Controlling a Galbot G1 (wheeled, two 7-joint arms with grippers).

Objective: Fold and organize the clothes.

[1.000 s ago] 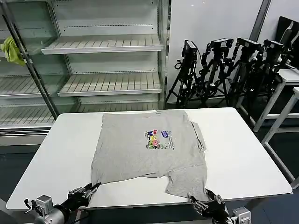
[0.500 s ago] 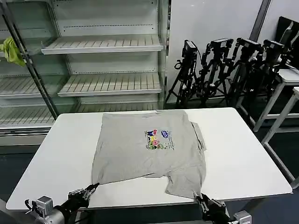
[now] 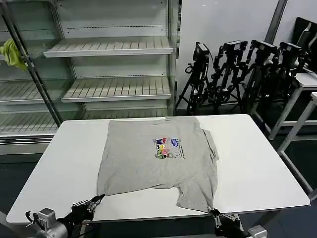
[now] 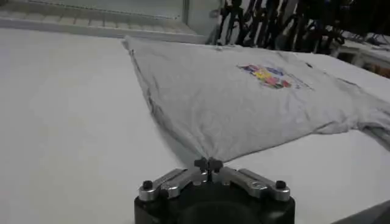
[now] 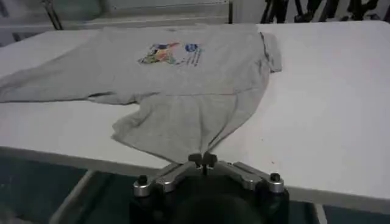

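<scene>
This looks like a robotics lab or test studio set up to mimic a shop. A white surface [image 3: 262,168] stands in the middle. At 11 o'clock is an open retail-style chiller with bare white shelves [image 3: 109,47]. At 1 o'clock a row of black camera tripods [image 3: 237,74] stands against a plain white wall [image 3: 223,22].
</scene>
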